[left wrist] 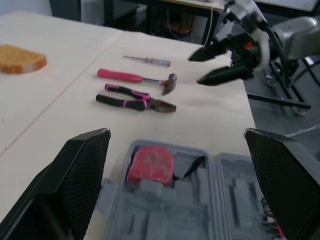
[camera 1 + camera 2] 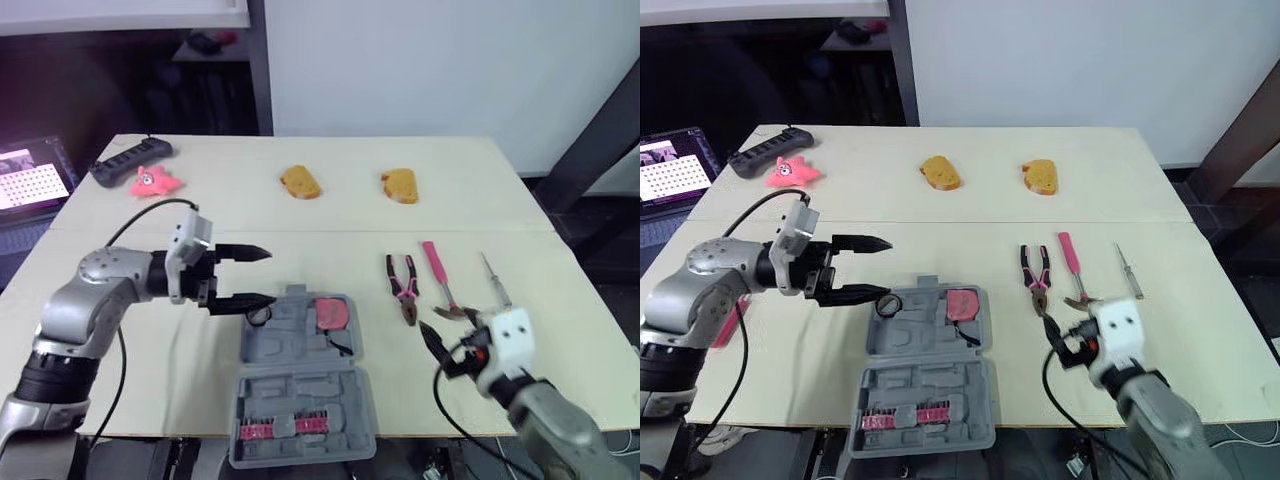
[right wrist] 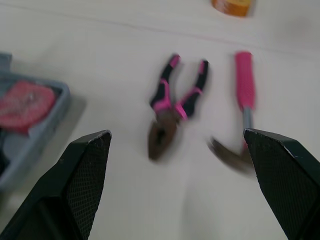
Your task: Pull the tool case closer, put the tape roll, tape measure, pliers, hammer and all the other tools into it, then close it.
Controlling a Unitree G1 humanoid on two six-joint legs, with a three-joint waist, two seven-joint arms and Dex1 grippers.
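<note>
The grey tool case (image 2: 300, 400) lies open near the table's front edge. A red tape measure (image 2: 331, 313) sits in its far half and a row of pink bits (image 2: 280, 428) in its near half. My left gripper (image 2: 268, 276) hovers open just left of the case's far corner. A small dark ring (image 2: 889, 303) sits at its lower fingertip; I cannot tell if they touch. Pink-handled pliers (image 2: 403, 288), a pink-handled hammer (image 2: 440, 280) and a screwdriver (image 2: 495, 282) lie to the right of the case. My right gripper (image 2: 443, 352) is open, just in front of the pliers.
Two orange-brown slices (image 2: 300, 182) (image 2: 399, 185) lie mid-table at the back. A pink starfish toy (image 2: 155, 181) and a black device (image 2: 130, 158) sit at the back left. A lit screen (image 2: 30, 178) stands off the left edge. A pink object (image 2: 730, 325) peeks from under my left arm.
</note>
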